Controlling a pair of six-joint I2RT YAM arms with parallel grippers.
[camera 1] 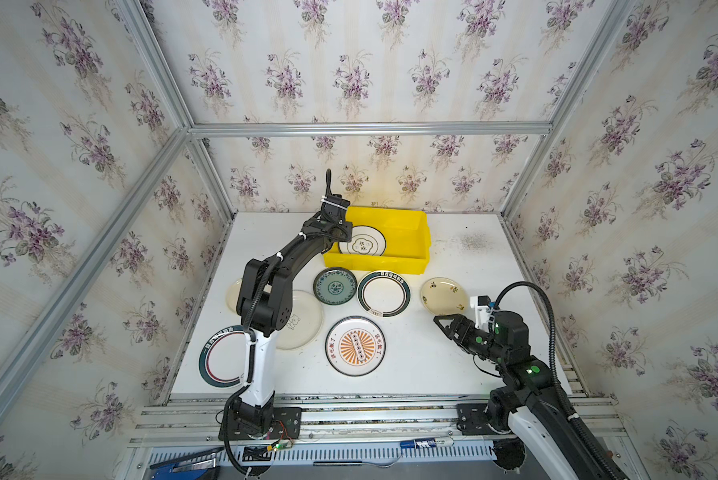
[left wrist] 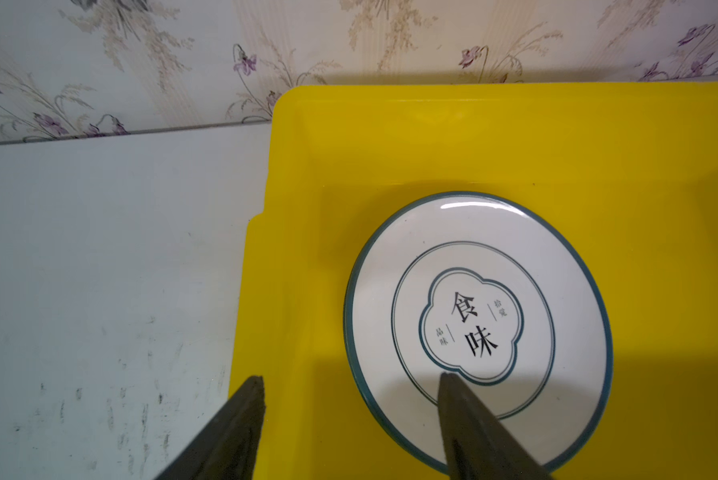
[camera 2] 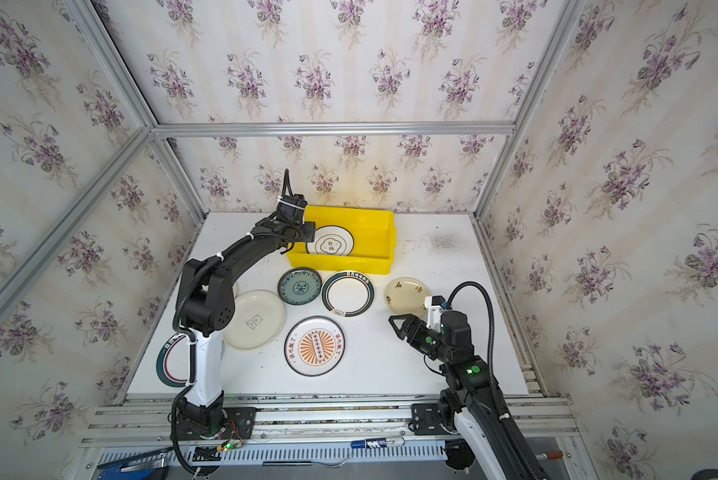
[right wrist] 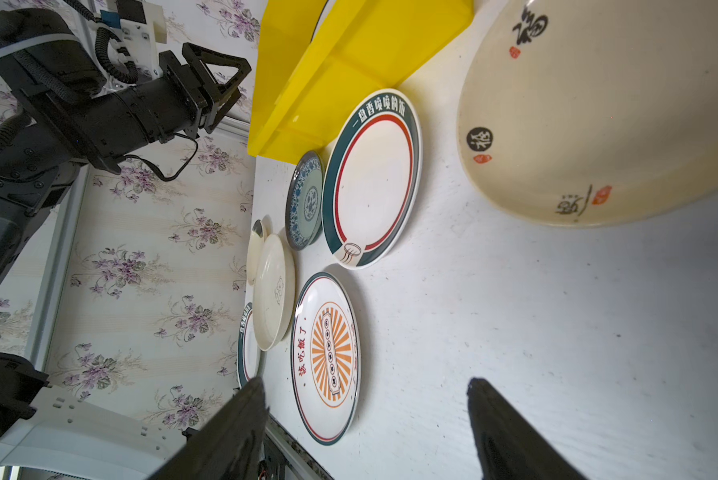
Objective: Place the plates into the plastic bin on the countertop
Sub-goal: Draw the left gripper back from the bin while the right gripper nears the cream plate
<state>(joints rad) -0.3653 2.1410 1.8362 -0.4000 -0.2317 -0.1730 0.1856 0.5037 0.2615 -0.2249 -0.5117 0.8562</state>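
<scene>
Purple-floral wallpaper point(camera 1: 349, 75) on every side, aluminium rails at the corners. The white countertop point(camera 1: 432, 365) is scuffed. The yellow plastic bin point(camera 1: 407, 232) stands near the back wall.

Inside the bin: one teal-rimmed white plate point(left wrist: 477, 324) w/ black characters, lying flat on the floor toward the bin's left end. The left gripper point(left wrist: 353, 376) hangs over that end w/ fingers spread wide and nothing between them. One finger is above the bin wall, the other above the plate. Contact w/ the plate: cannot tell.

Outside, just in front of the bin: the teal patterned plate point(camera 1: 334, 286) and the green-rimmed plate point(camera 1: 383, 293), side by side.
Front-right of the bin: the calligraphy plate point(camera 1: 442, 296), cream.
Further in front of the bin: the sunburst plate point(camera 1: 355, 345).
Front-left of the bin, partly behind the left arm: the plain cream plate point(camera 2: 254, 319), a smaller cream plate point(camera 1: 231, 293) and a second green-rimmed plate point(camera 1: 220, 357).

The right gripper point(right wrist: 365, 380) is well to the bin's front-right, near the calligraphy plate. Its fingers are spread and it is empty.
</scene>
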